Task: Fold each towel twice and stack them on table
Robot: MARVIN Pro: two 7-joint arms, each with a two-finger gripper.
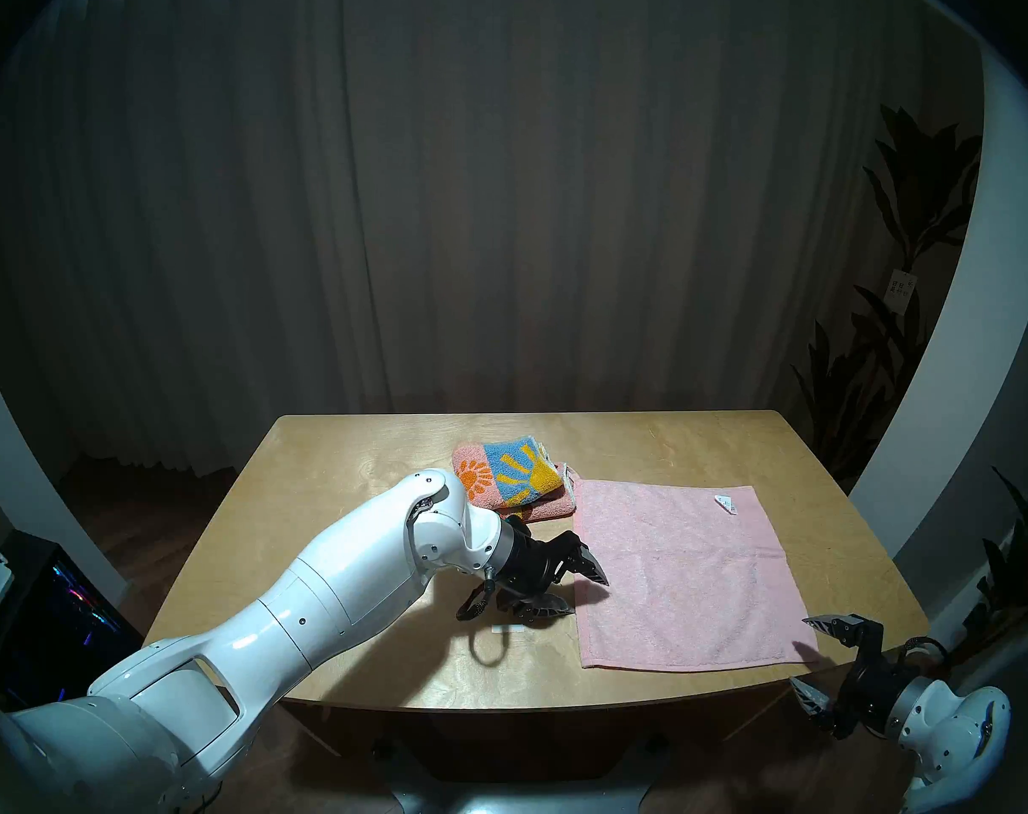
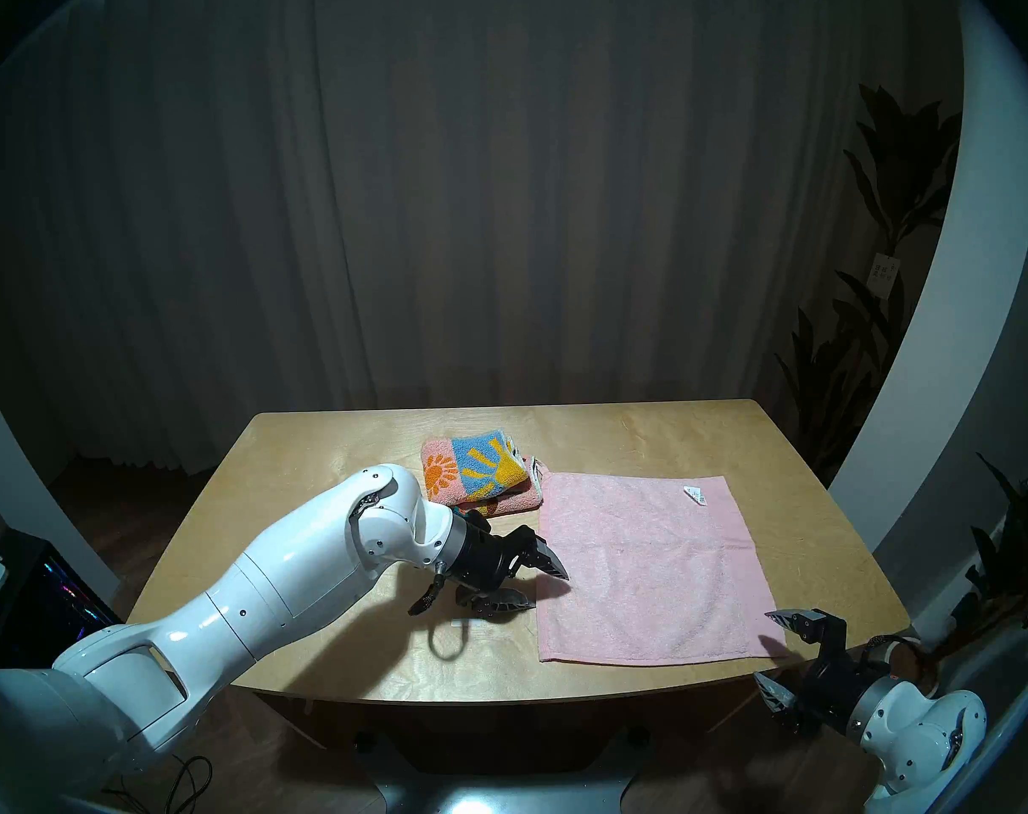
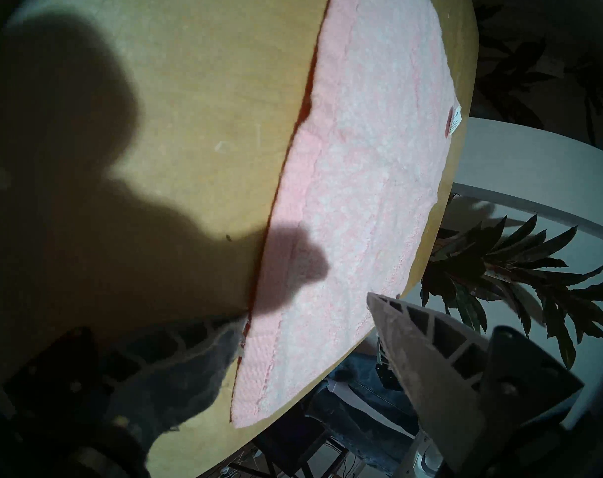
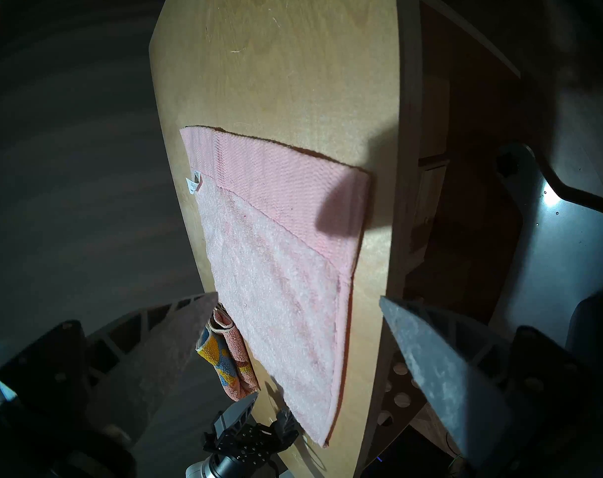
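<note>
The plain pale pink terry towel [image 1: 682, 566] lies flat at centre-right of the light plywood table [image 1: 335, 501]. The left gripper [image 1: 579, 595], spread wide and empty, sits at the towel's left edge, farther back than the wide-open right gripper [image 1: 808, 657] at lower right.

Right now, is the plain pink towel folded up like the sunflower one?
No, the plain pink towel lies spread flat on the table, while the sunflower towel sits folded beside its far corner.

Glossy white left arm [image 1: 300, 607] ends in black tool [image 1: 576, 595] with ribbed grey fingers [image 3: 431, 346].
</note>
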